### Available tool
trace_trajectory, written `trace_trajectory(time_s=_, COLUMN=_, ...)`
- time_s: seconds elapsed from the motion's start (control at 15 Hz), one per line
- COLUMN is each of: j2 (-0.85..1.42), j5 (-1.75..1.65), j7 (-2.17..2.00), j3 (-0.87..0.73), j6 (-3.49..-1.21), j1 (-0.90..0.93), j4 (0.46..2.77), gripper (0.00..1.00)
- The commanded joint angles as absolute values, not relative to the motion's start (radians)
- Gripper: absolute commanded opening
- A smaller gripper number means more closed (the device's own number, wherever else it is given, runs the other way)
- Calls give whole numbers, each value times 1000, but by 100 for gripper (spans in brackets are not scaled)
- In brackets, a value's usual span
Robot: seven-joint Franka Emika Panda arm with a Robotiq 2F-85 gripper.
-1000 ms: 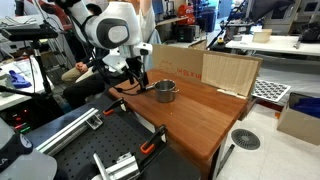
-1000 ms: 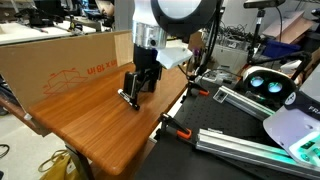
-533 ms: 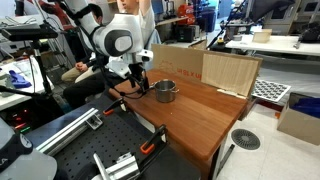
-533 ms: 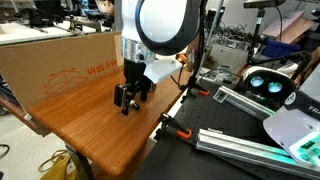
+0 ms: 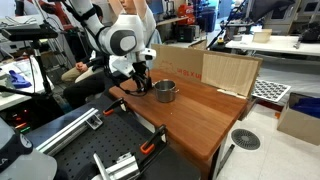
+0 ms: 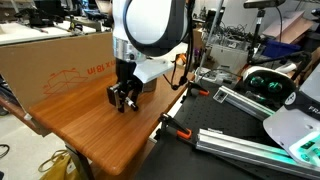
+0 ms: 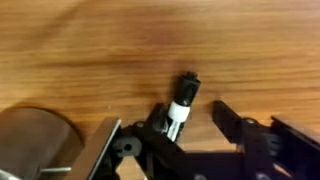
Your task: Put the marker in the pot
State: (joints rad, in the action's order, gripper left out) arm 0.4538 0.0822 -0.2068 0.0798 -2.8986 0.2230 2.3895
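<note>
One thin dark marker (image 7: 183,101) with white band, between closing gripper (image 7: 180,132) jaws; silvery pot (image 7: 35,140) beside.

Marker (image 7: 183,100) is a short dark stick w/ a white band around the middle, black cap end pointing away from the camera in wrist view. It's sitting over the wooden tabletop, not in the pot. Can't tell if it's touching the wood or a bit above it. In the first exterior view it's too small/hidden to make out.

Pot (image 5: 165,92) is small, round, silvery-grey metal, standing upright on the table, open top. In wrist view it's (image 7: 35,140) just a blurry grey curve in the bottom-left corner, near the marker but apart from it. Can't see inside it.
</note>
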Motion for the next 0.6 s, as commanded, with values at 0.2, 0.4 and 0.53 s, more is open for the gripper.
trace_trajectory(time_s=0.2, j2=473, j5=74, j7=-224, j3=69, j6=-2848, j1=234, j4=2344, gripper=6)
trace_trajectory(time_s=0.4, j2=464, j5=97, j7=-209, j3=95, j6=-2805, j1=209, j4=2332, gripper=6)
trace_trajectory(time_s=0.53, j2=443, j5=133, j7=-179, j3=135, j6=-2769, j1=171, j4=2330, gripper=6)
